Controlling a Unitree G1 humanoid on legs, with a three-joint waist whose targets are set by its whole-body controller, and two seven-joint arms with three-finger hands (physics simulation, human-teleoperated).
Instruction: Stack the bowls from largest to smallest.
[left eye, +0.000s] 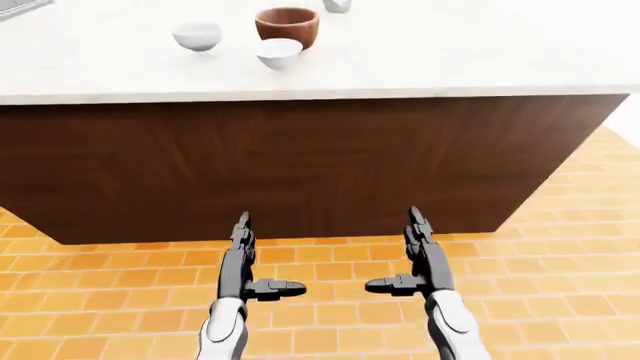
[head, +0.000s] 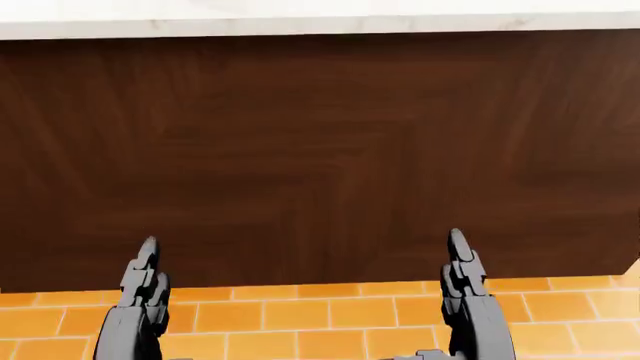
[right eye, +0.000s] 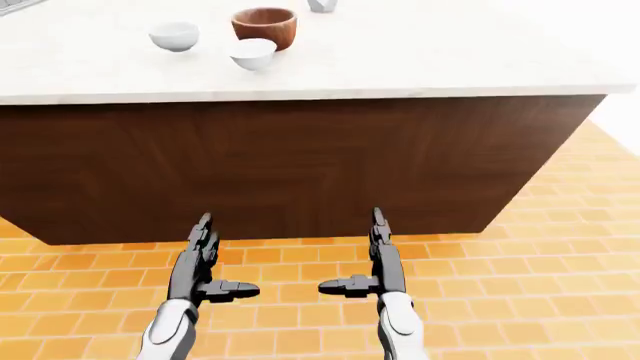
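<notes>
Left hand (left eye: 243, 259), right hand (left eye: 420, 255) extended low, fingers spread, empty.

three bowls (left eye: 277, 37) on counter (left eye: 450, 60)

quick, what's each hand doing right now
left hand: open, holding nothing, low over the floor
right hand: open, holding nothing, low over the floor
</notes>
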